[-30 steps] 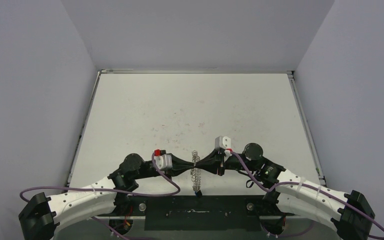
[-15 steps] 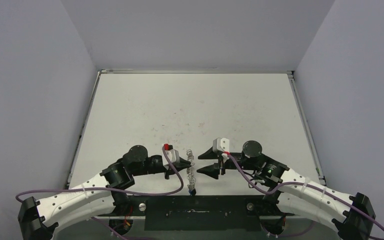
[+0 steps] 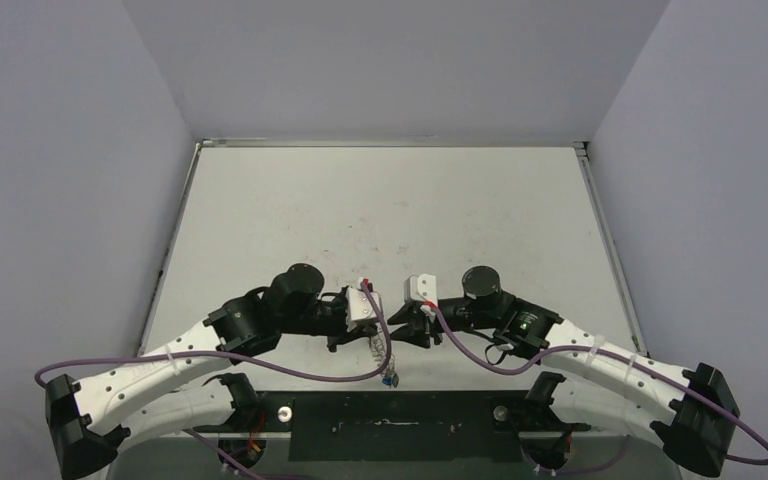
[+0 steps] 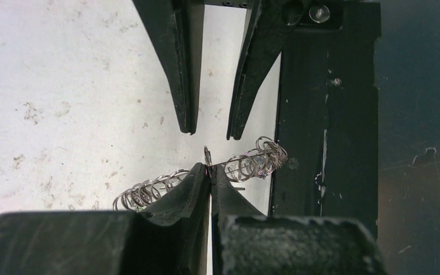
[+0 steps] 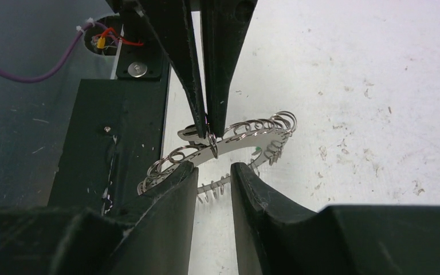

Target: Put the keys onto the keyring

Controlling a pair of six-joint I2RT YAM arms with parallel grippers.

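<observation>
Two arms are meeting nose to nose over the near edge of the table [image 3: 380, 210], and I am watching all three feeds.

The left gripper [image 4: 210, 171] is pinching the keyring [image 5: 242, 136]. In its own wrist view the two fingers are pressing flat together, with the ring's thin rim caught between the tips. Wire loops are fanning out to either side of them. The right wrist view is showing the same pinch from the far side: the left fingers are coming down from the top edge and clamping the ring's flat band at mid-arc.

The keyring is being held up on edge between the two grippers. From overhead it is reading as a narrow silvery strip running from the fingertips toward the black base plate [image 3: 400, 410]. Whether its lower end is touching the table I cannot tell. A small blue bit [image 3: 391, 378] is dangling at that end, too small for me to identify.

The right gripper [image 5: 213, 172] is standing with its jaws apart and nothing between them, pointing at the ring from the opposite side. Its fingertips are sitting just beside the ring, facing the left tips. Whether they are brushing the loops I cannot tell.

A purple cable [image 3: 300, 372] is looping from each wrist back along its arm.
</observation>
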